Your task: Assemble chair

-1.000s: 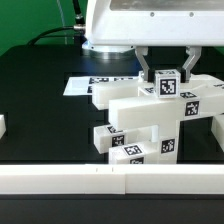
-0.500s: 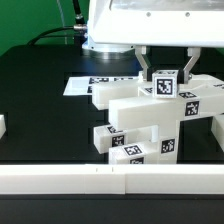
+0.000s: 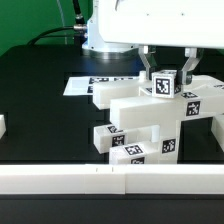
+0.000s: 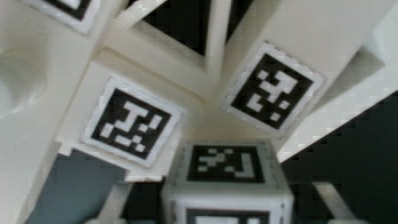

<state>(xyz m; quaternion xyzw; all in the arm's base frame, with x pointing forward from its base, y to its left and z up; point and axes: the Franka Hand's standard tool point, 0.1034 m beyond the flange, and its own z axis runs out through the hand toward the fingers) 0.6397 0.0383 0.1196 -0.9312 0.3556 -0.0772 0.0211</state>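
Note:
The partly built chair [image 3: 140, 120] stands right of centre in the exterior view, a stack of chunky white blocks with black-and-white tags. My gripper [image 3: 167, 82] hangs over its top right, shut on a small white tagged block [image 3: 166, 84] that sits against the upper bar [image 3: 195, 102]. In the wrist view the same small block [image 4: 228, 165] lies between my fingers [image 4: 121, 197]. Beyond it are two tagged faces of the chair [image 4: 134, 120]. I cannot tell whether the block is seated in the chair.
The marker board [image 3: 85, 85] lies flat on the black table behind the chair. A long white rail [image 3: 90, 180] runs along the front. A small white piece [image 3: 2, 126] shows at the exterior view's left edge, and a green backdrop stands at the upper left.
The arm's white housing has shifted slightly toward the exterior view's right. The small block stays in the grip at about the same spot.

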